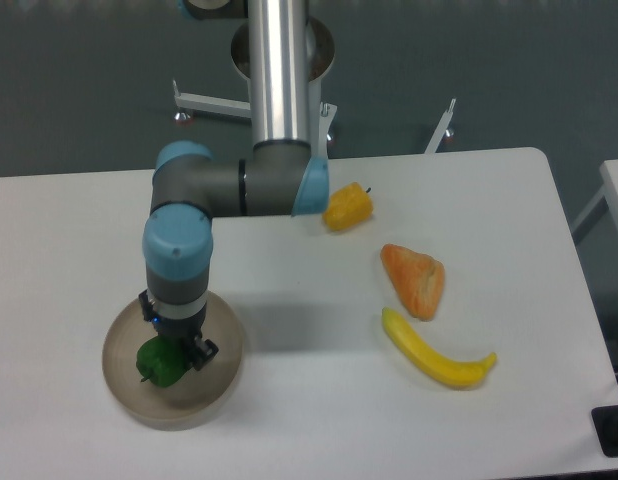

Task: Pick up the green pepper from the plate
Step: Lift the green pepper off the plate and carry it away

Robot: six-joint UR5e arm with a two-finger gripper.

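The green pepper (159, 365) is small, glossy and dark green, and is seen at my gripper, over the round beige-grey plate (214, 385) at the table's front left. My gripper (172, 352) hangs straight down over the plate, right at the pepper's upper right side. The wrist hides the fingers, so I cannot tell whether they are open or closed on the pepper. The pepper's right part is hidden behind the gripper.
A yellow-orange pepper (348, 207) lies at mid-table near the arm's elbow. An orange bread-like piece (415, 279) and a yellow banana (436, 355) lie to the right. The table top runs on below the plate to the bottom of the picture.
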